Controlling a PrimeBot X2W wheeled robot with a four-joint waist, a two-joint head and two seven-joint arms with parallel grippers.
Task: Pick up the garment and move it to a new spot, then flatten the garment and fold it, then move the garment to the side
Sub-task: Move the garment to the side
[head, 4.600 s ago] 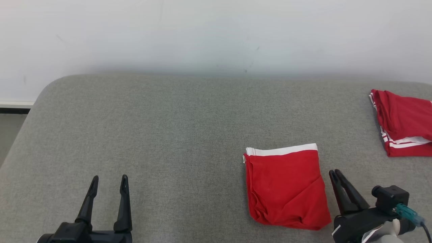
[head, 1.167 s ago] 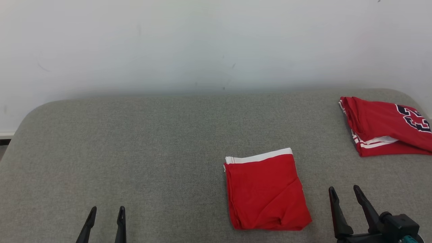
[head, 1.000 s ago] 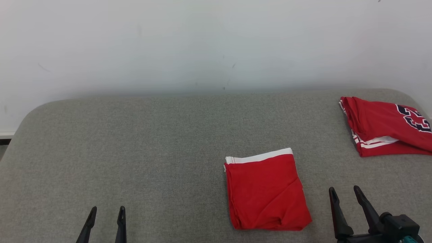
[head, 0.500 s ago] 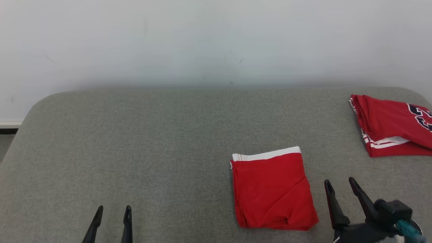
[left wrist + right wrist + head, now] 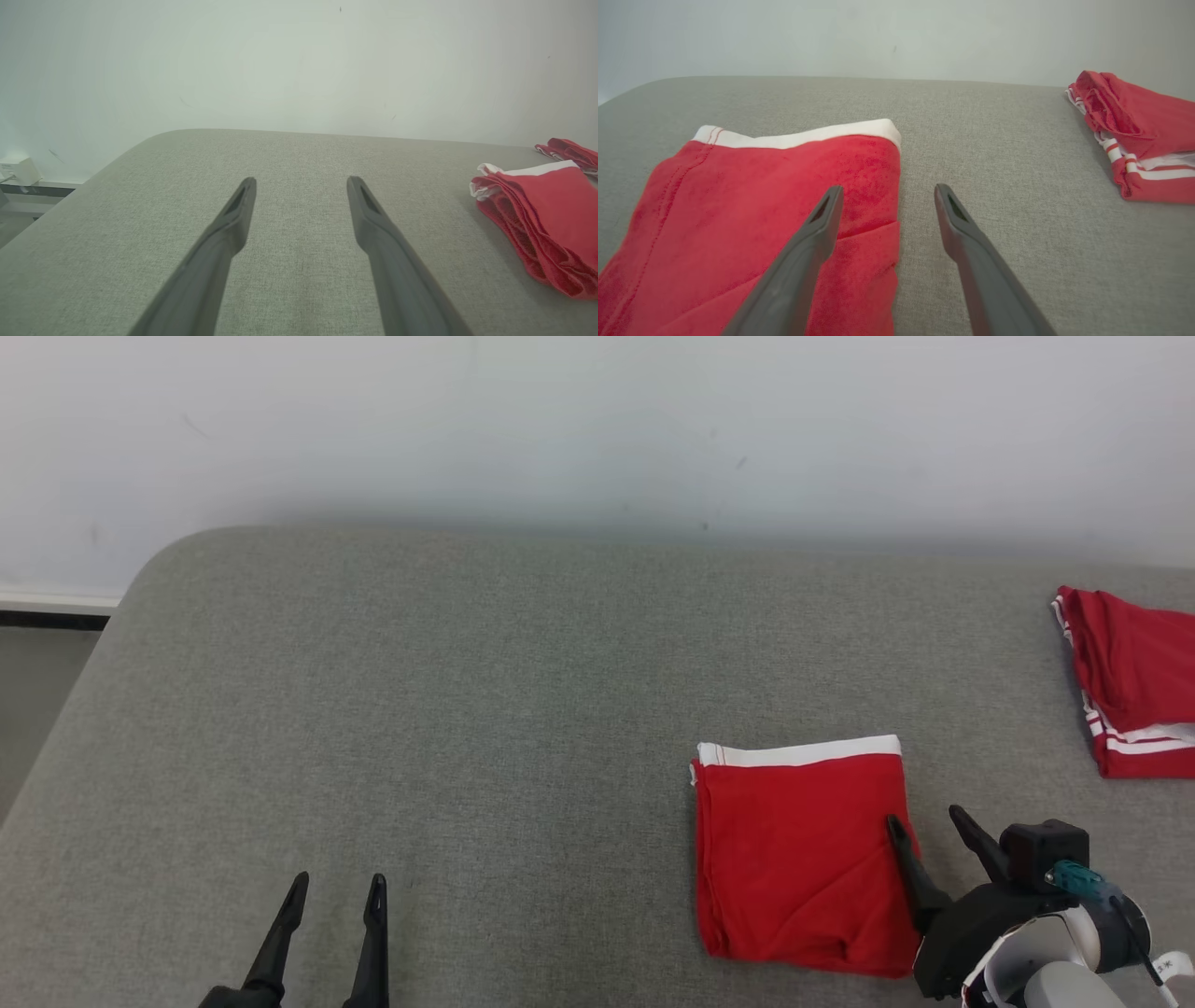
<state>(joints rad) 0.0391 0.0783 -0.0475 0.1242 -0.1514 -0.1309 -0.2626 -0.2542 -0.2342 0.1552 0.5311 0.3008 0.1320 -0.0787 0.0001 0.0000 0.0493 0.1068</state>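
A folded red garment with a white band along its far edge lies flat on the grey padded table. It also lies at the left of the right wrist view as the garment, and at the right edge of the left wrist view as the garment. My right gripper is open, straddling the garment's right edge: one finger over the red cloth, the other over bare table. In its own view the right gripper holds nothing. My left gripper stands open over bare table at the lower left, seen close as the left gripper.
A second red garment with white stripes lies folded at the table's far right, also seen as the striped garment. A white wall backs the table. The table's rounded left corner drops to the floor.
The head camera has swung, shifting the whole picture. My right gripper has moved left toward the garment, so one finger now overlaps its right edge. The garment lies as before.
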